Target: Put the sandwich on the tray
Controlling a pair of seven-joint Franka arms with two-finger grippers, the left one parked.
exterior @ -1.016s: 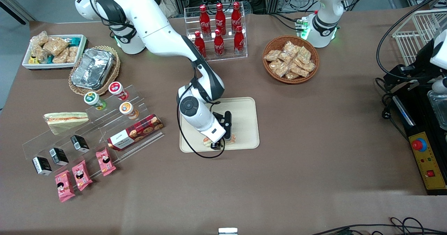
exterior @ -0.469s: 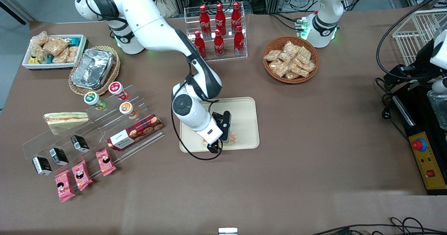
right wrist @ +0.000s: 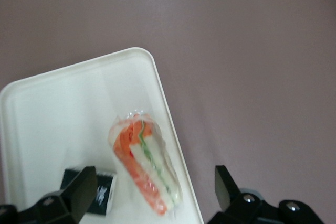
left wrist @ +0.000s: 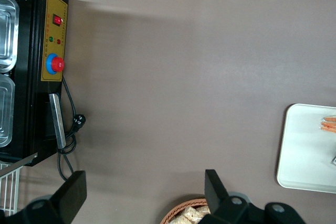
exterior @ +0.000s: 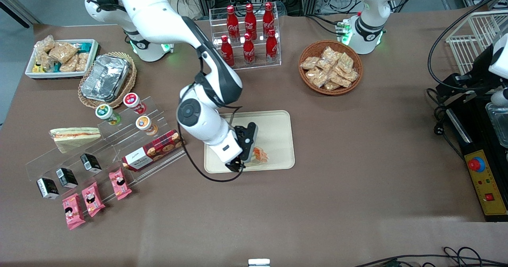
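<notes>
1. cream plastic is what the sandwich lies on now: it sits on the tray, near the rim that runs closest to the front camera, wholly inside the low edge as far as i can see.
2. orange filling and a thin green line show through the clear wrap, with white bread on either side. the wedge lies on its side, free of any grip.
3. the pincer hangs above the tray just beside the sandwich, toward the working arm's end, and its two fingers stand spread wide apart with nothing between them. in the wrist view the fingers frame the sandwich from above without touching it.
4. to my eye the job is as good as done: the sandwich rests on the tray and the pincer has let go.
5. how it would handle, if it had to be shifted: i judge it light and soft. the bread would squash under a hard pinch, and the wrap looks slick and a bit loose, so the fingers could slide on the film.
6. the safest hold, i'd guess, is across the two flat bread faces near the thick middle of the wedge, closing gently, not on the thin tip or on the loose film at the end.
7. a second wrapped sandwich lies well apart, toward the working arm's end, on a clear stepped rack of snacks.
</notes>
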